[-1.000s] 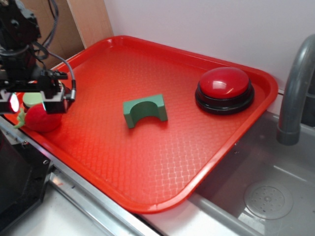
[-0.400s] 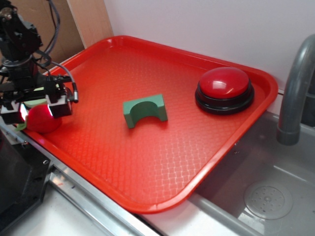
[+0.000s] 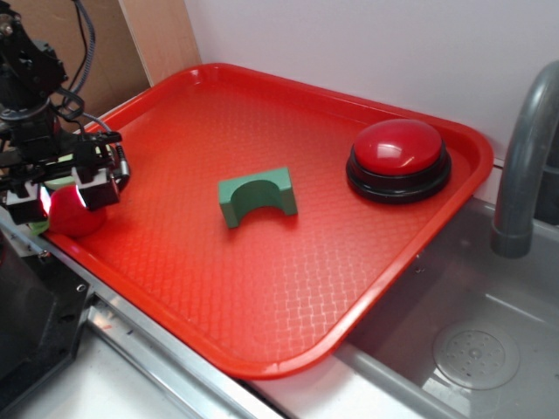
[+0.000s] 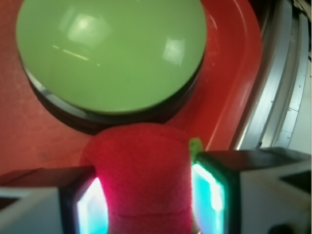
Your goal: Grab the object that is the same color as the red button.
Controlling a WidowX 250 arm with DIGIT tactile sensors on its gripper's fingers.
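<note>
The fuzzy red strawberry plush (image 3: 77, 218) lies at the left edge of the red tray (image 3: 262, 297). My gripper (image 3: 63, 199) is down over it, jaws shut on it. In the wrist view the plush (image 4: 141, 170) is squeezed between the two glowing pads (image 4: 209, 195), and its green stem (image 4: 195, 145) pokes out on the right. The glossy red button (image 3: 398, 153) on its black base sits at the tray's far right corner, well away from the gripper.
A pale green dome button (image 4: 109, 53) on a black base sits right beyond the plush. A green arch block (image 3: 256, 196) stands mid-tray. A grey faucet (image 3: 524, 166) and metal sink (image 3: 472, 349) are at right. The tray rim (image 4: 234, 97) runs beside the plush.
My gripper has dropped lower over the plush and shifted slightly left, and its jaws have closed in on the plush. The button and block have not moved.
</note>
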